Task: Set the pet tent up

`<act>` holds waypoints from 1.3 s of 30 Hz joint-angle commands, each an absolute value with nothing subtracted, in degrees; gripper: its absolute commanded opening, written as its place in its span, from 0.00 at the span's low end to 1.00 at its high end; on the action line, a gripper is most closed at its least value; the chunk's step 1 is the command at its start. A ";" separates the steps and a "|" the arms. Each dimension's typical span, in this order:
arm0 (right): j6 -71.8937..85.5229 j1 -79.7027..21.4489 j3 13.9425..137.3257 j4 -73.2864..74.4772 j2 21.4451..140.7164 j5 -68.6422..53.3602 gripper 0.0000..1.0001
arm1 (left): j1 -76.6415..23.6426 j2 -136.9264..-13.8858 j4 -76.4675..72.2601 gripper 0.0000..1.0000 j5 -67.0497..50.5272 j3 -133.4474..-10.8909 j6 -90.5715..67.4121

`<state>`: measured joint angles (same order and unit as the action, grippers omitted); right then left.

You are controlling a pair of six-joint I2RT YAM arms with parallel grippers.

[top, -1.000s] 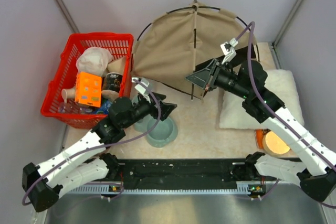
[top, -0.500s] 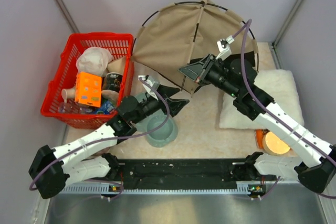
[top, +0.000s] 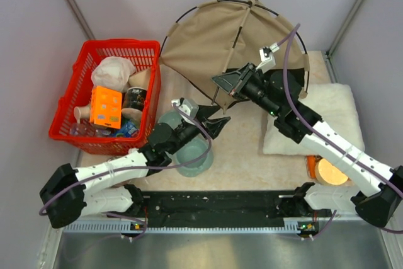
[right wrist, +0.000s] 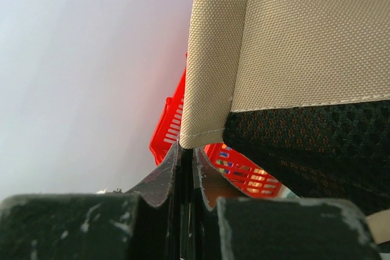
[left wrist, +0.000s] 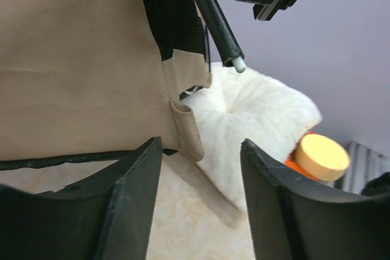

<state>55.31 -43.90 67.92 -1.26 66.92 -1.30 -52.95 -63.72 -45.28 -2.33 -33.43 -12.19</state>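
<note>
Stretched further forward than before, the left gripper [top: 219,124], right of the basket [top: 119,43], hangs jaws apart at the hem of the tent [top: 208,36], which rises beside the basket's far end. Beyond, the right gripper [top: 221,82] clamps a tent pole, largely fabric-hidden.
</note>
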 commanded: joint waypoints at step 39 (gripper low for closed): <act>41.92 -44.83 65.92 -1.23 70.40 14.59 0.00 | -54.14 -55.64 -38.67 0.00 10.28 -31.90 -5.27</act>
